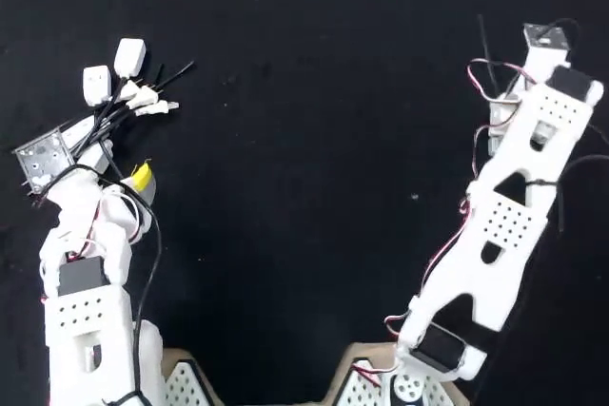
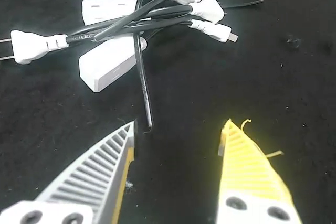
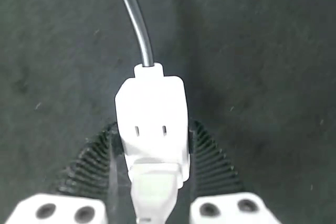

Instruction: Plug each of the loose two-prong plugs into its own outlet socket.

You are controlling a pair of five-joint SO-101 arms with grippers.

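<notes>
A tangle of white two-prong plugs (image 1: 143, 98) and white outlet sockets (image 1: 129, 56) on black cords lies at the table's far left. My left gripper (image 2: 179, 125) hovers open just short of it, one finger grey and the other yellow (image 2: 247, 166). A cut cord end (image 2: 147, 126) lies by the grey fingertip. Close ahead are an outlet block (image 2: 112, 62) and a loose plug (image 2: 31, 45). At the far right, my right gripper (image 3: 153, 129) is shut on a white outlet socket (image 3: 151, 109) with a black cord (image 3: 134, 19). A white plug (image 3: 152, 187) sits in its near end.
The black cloth (image 1: 314, 168) covers the whole table. The right arm (image 1: 514, 206) stretches toward the far right corner, with a thin black cord (image 1: 484, 40) running out beyond it. The arm bases (image 1: 381, 387) stand at the near edge.
</notes>
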